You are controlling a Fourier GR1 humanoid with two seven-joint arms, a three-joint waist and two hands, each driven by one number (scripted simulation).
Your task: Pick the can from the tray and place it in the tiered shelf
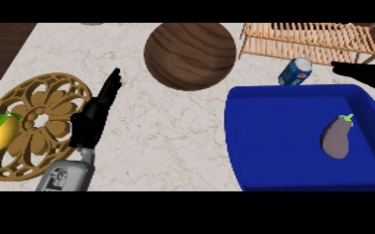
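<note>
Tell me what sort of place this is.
Most likely a kitchen counter: a marble-patterned countertop carries a blue tray holding an eggplant, a soda can and a wooden tiered shelf.

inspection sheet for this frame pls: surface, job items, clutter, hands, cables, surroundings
Surface: pale marble counter, dark strip at its left edge.
Job's things: blue can out of the blue tray, standing between the tray's far rim and the wooden tiered shelf; not yet in the shelf.
Clutter: eggplant in the tray; round wooden board; ornate round trivet with a yellow fruit at its left.
Hands: left hand open, fingers straight, over the counter beside the trivet; right hand at the right edge near the can, apart from it, mostly cut off.
Cables: nothing seen.
Surroundings: nothing seen beyond the counter.
</note>
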